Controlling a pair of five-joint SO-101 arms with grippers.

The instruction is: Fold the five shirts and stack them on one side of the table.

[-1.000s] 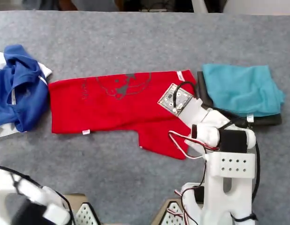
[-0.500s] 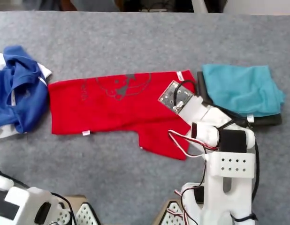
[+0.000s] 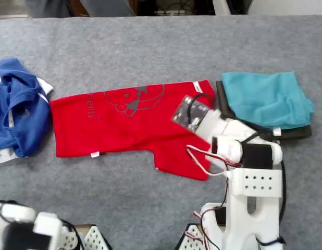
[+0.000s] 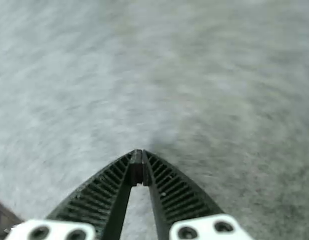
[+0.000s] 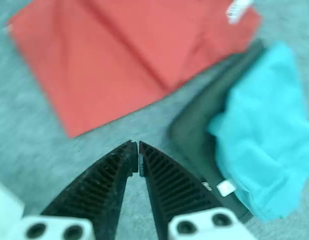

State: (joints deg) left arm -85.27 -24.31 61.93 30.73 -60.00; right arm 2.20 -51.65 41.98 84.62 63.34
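Note:
A red shirt [image 3: 124, 122] lies flat across the middle of the table, one sleeve pointing toward the front edge. The right arm [image 3: 239, 151] leans over its right end. In the right wrist view, my right gripper [image 5: 134, 147] is shut on nothing and hovers over bare felt beside the red shirt [image 5: 119, 60]. A folded teal shirt [image 3: 265, 99] rests on a folded dark shirt [image 3: 294, 133] at the right. A crumpled blue shirt [image 3: 17, 112] lies at the left on a white one [image 3: 2, 156]. My left gripper [image 4: 137, 160] is shut, empty, over bare grey felt.
The grey felt table [image 3: 150, 47] has free room along the back and in front of the red shirt. The left arm [image 3: 20, 232] sits low at the front left corner. The right arm's base [image 3: 252, 219] stands at the front right.
The left arm has shifted about at the front left corner. The right arm's wrist has edged slightly back over the red shirt. The shirts lie as before.

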